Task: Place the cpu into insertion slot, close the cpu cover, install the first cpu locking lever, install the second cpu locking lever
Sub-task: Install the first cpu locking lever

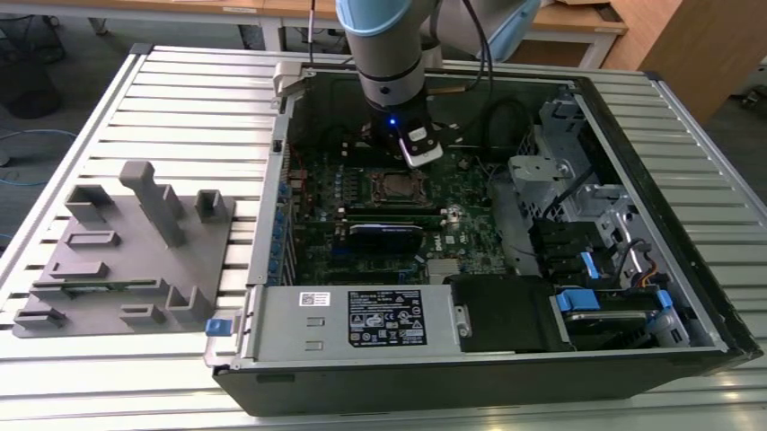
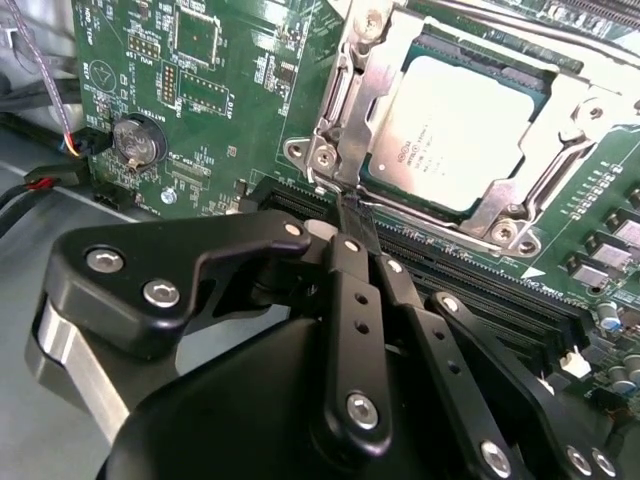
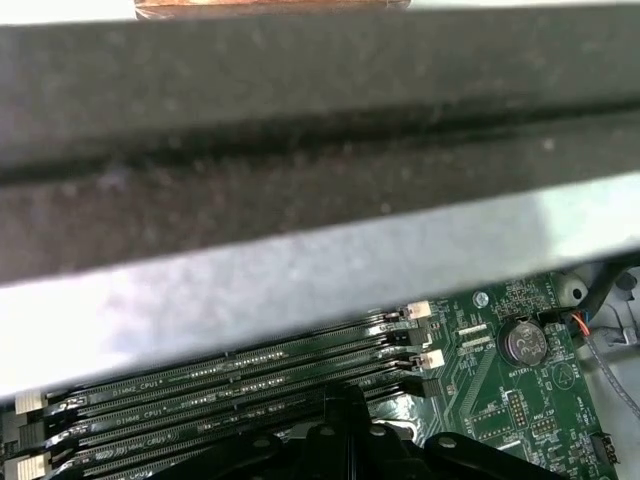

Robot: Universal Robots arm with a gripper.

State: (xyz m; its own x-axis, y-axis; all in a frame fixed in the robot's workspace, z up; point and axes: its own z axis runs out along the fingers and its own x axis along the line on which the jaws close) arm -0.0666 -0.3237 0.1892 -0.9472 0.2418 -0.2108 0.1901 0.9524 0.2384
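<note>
Under cpu cover (image 2: pixel 560 150), cpu (image 2: pixel 462 130) flat.

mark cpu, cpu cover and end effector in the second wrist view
cpu (image 2: pixel 468 128): second wrist view, middle of its silver metal top.
cpu cover (image 2: pixel 372 98): second wrist view, side bar of the metal frame lying around the chip.
end effector (image 2: pixel 352 213): second wrist view, fingertips at the frame's corner.

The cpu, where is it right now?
The cpu sits in the insertion slot on the green motherboard, framed by the cpu cover, just beyond the gripper in the second wrist view.
</note>
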